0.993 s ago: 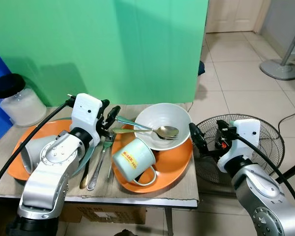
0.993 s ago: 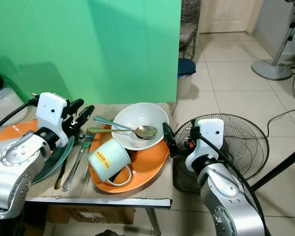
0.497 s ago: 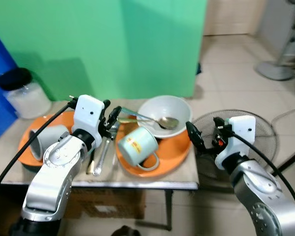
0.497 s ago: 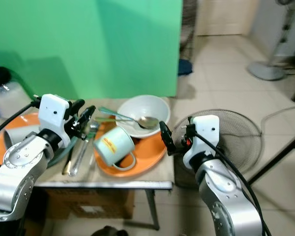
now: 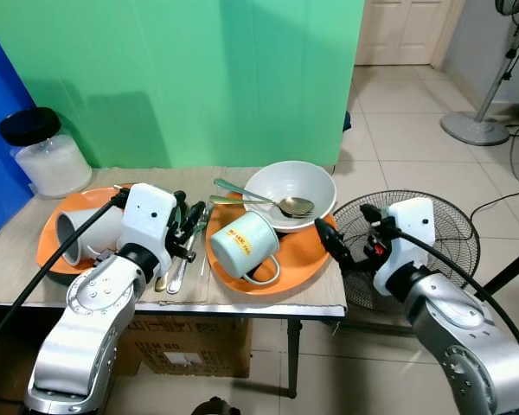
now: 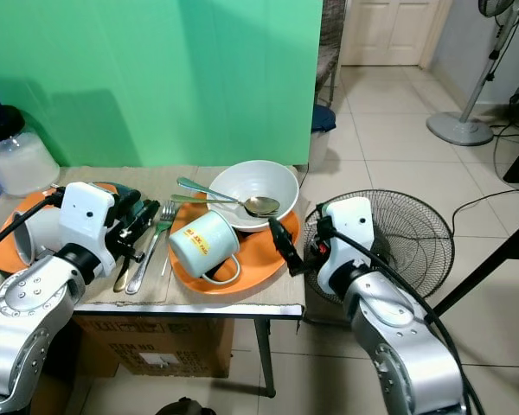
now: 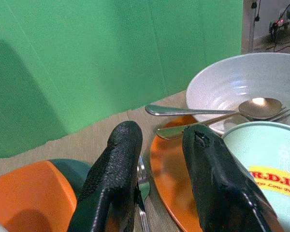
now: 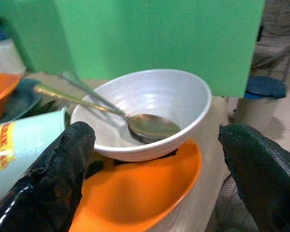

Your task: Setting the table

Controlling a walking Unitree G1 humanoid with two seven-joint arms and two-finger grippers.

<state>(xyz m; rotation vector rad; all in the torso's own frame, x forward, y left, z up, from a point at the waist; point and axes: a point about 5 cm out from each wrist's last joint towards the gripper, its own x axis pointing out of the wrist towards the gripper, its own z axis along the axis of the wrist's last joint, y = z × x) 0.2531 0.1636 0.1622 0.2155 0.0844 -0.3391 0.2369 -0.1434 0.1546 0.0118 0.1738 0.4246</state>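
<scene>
From the left eye view, a wooden worktop (image 5: 35,259) is seen before a green backdrop (image 5: 199,78). An oval orange plastic plate (image 5: 298,268) is set on it, carrying a pale green enamel mug (image 5: 242,245) lying on its side and a white ceramic bowl (image 5: 290,192). A gold-handled spoon (image 5: 285,206) and a steel fork (image 5: 242,201) are rested across the bowl's rim. The left hand (image 5: 189,226) is held just beside the mug, above loose steel cutlery (image 5: 180,268) on the worktop, its fingers slightly parted and gripping nothing. Behind that hand a second orange plate (image 5: 48,238) with a grey cup (image 5: 82,235) on its side is seen.

In the right eye view, the right hand (image 6: 281,246) is poised at the plate's edge, near the bowl, beside a black floor fan (image 6: 415,242).

Through the left wrist view, two black fingers (image 7: 111,174) are shown apart, with the plate, bowl and mug just beyond them.

Through the right wrist view, both black fingers (image 8: 58,174) are spread wide and empty, the bowl and spoon framed between them.
</scene>
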